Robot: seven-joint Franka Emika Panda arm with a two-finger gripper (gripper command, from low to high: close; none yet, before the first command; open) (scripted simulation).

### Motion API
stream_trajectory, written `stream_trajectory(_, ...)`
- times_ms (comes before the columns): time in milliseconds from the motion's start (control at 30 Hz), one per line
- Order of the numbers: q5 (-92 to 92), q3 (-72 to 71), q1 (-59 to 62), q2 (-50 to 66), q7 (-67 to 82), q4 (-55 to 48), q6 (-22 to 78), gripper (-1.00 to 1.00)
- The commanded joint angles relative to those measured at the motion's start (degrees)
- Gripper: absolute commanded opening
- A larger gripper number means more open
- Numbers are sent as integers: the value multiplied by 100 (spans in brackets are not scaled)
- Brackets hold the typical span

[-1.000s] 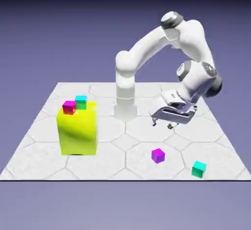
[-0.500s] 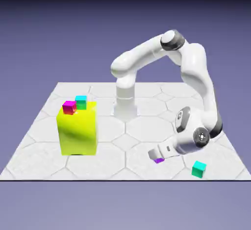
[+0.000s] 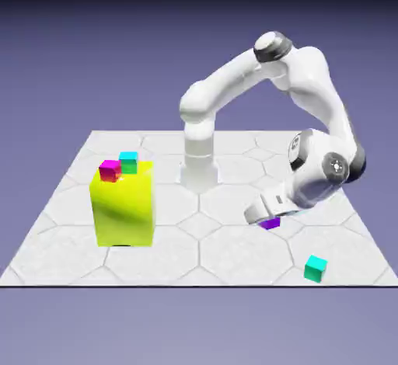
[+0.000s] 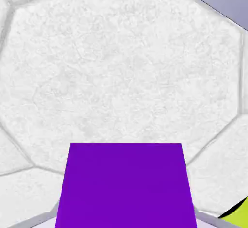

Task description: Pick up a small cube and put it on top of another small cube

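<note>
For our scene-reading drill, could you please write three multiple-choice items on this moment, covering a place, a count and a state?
1. Where is the magenta cube?
A. on the yellow block
B. on the table
C. in the gripper

2. How many teal cubes show?
A. one
B. two
C. three

3. What is the gripper doing?
A. hanging open
B. shut on nothing
C. holding the purple cube off the table

Key: 1 A, it sits atop the block; 2 B, one on the block, one on the table; 3 C, the cube fills the hand view's bottom.
</note>
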State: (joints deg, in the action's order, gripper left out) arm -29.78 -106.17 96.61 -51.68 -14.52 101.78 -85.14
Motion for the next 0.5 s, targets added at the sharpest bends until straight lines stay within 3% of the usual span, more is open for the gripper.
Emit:
stream_trajectory(0, 34, 208, -153, 79, -12, 11, 15, -100)
stream_trajectory(467, 374, 3115, -2290, 1183, -188, 163, 266, -100)
